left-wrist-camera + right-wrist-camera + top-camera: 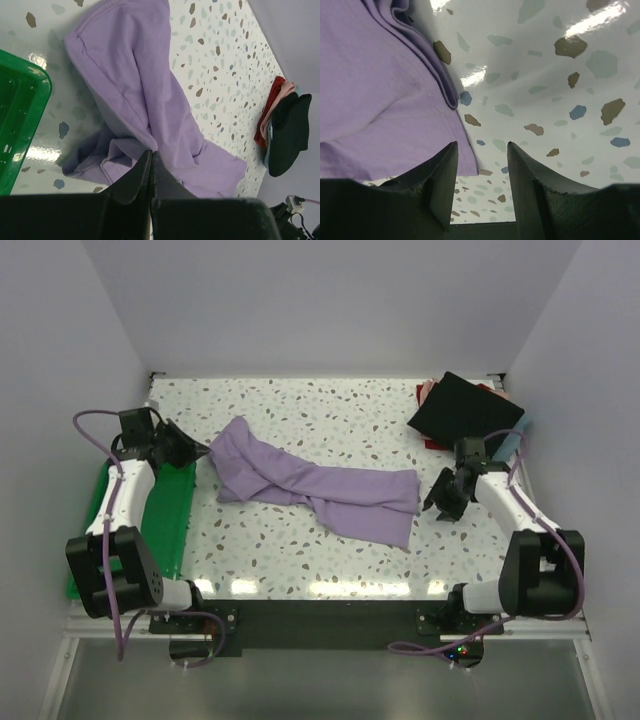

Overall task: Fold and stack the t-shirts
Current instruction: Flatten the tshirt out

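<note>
The right gripper (pixel 481 150) hung low over the table, its two dark fingers (pixel 442 185) parted with a clear gap between them. The lavender t-shirt (pixel 380 95) filled the left of the view, lying on the speckled tabletop (pixel 560 110), its layered edge bunched in a soft ridge near the top. The cloth's lower corner came just beside one fingertip; whether it touched, I could not tell. Glare streaked the bare surface.
</note>
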Controlling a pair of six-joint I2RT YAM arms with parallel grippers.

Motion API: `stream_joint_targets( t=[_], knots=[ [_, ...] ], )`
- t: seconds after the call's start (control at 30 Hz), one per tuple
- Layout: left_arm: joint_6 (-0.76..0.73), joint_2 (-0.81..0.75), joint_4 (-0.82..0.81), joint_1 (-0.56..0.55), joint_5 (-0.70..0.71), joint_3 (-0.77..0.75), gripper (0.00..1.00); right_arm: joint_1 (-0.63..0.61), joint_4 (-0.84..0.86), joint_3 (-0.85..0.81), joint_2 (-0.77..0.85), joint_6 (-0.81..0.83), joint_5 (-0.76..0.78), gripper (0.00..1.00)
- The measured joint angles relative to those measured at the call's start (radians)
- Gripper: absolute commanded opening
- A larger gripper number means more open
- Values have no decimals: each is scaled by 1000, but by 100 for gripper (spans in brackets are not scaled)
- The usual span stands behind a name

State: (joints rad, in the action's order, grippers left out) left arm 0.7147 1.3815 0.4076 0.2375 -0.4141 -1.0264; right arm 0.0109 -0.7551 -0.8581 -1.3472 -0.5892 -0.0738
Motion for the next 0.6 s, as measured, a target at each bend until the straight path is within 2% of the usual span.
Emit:
stream_joint_targets(
  t=[0.3, 0.47, 0.57, 0.6],
  knots=[
    [-7, 0, 14, 1, -6, 60, 0, -111, 109, -59, -196, -24, -6, 44],
    [-23, 0, 21, 1, -6, 60, 0, -123, 130, -104, -286, -27, 1, 41],
    [-27, 0, 22, 3, -6, 60, 0, -123, 134, -126, -322, -23, 6, 29],
    [-27, 0, 24, 4, -6, 58, 0, -123, 134, -133, -331, -20, 6, 16]
  ],
)
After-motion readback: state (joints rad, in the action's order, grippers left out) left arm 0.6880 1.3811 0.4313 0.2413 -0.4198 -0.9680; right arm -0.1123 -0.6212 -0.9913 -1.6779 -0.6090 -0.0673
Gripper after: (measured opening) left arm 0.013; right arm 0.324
